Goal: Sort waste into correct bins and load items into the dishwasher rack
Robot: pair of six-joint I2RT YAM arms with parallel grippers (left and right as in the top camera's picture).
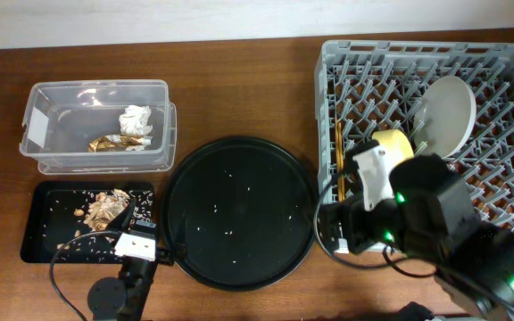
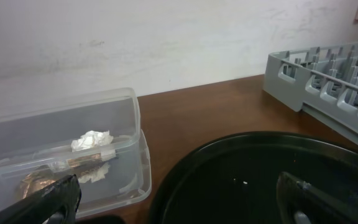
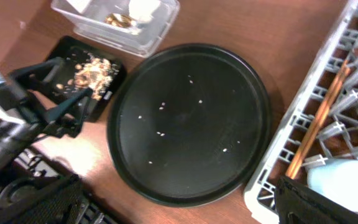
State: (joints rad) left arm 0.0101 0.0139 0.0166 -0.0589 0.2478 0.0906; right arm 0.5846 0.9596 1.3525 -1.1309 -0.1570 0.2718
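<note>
the crumpled white tissue (image 1: 135, 120) and the gold-brown wrapper (image 1: 108, 143) lie inside the clear tub (image 1: 96, 85), the tissue toward the far right, the wrapper just beside it nearer the front. the food scraps (image 1: 103, 209) sit heaped in the shallow black tray (image 1: 38, 245), with smaller crumbs scattered around the heap. the tub stands at the table's far left and the shallow tray directly in front of it, close but apart.

in the dishwasher rack (image 1: 426, 46), on the right, the plate (image 1: 444, 114) stands tilted on edge among the pegs. the yellow bowl (image 1: 393, 143) is just beside it to the left, partly hidden under the right arm. the chopsticks (image 1: 338, 156) lie together along the rack's left side, parallel to its wall. the right wrist view shows the light blue cup (image 3: 339, 177) in the rack near the chopsticks' end (only its pale rounded top is visible).

the left gripper (image 2: 178, 186) hangs low at the front between the shallow tray and the round black tray (image 1: 239, 178), its fingers spread wide with nothing between them. the right gripper (image 3: 178, 193) hovers over the rack's left edge, fingers likewise parted and empty; whether one finger touches the cup i cannot tell.

the round black tray fills the middle of the table (image 1: 239, 98), carrying only a few pale specks.
</note>
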